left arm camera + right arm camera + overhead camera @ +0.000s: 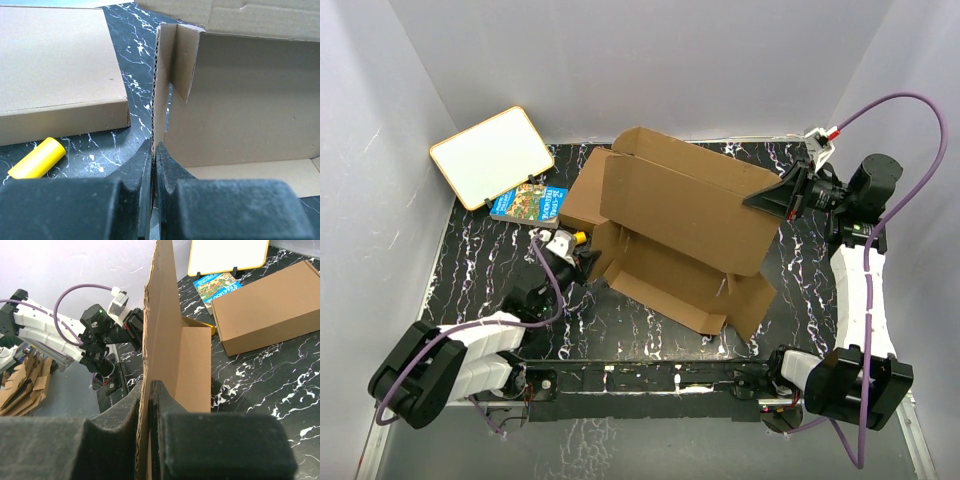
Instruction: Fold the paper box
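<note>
One paper box [685,235] was seen half erected in the middle of the marbled bench [490,270], with its tall panel stood upright. The wall-raising step was judged to be in hand. The left claw [154,150] was pressed together on the box's left side wall, and the right claw [150,390] was pinched on the tall panel's right edge. Next, the side wall would probably need to be squared and its corner tab tucked in without creasing. Also counted were one flat brown box [582,192], one whiteboard [492,155], one book [528,203], two claws and one yellow cylinder [37,158].
</note>
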Tool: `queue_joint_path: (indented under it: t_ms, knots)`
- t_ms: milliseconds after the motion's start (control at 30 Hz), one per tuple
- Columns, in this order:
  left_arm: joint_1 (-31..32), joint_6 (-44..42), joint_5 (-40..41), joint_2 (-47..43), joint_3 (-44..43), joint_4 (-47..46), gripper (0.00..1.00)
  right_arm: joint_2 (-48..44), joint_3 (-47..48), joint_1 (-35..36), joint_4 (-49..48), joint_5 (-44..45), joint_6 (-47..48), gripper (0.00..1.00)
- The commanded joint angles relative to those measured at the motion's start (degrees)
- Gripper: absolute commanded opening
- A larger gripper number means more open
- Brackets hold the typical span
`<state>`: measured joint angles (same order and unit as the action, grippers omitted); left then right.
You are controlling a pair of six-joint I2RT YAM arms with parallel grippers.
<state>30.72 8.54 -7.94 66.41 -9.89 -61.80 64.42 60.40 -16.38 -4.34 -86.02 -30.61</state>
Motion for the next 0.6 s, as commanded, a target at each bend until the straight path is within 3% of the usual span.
queue_joint_path:
  t_ms: [0,367,567]
  knots:
    - [0.7,-0.5,0.6,-3.7,2.2,-2.6,0.0,-1.3,0.7,0.5,7.2,-3.2,5.4,0.08]
    - [1.0,4.1,2.9,-9.4,5.1,5.5,0.0,-2.0,-0.3,0.5,16.8,-2.4,13.7,0.08]
    - [0.9,9.0,3.0,-12.9,5.8,9.0,0.15,-3.0,-0.2,0.5,23.8,-2.2,20.8,0.08]
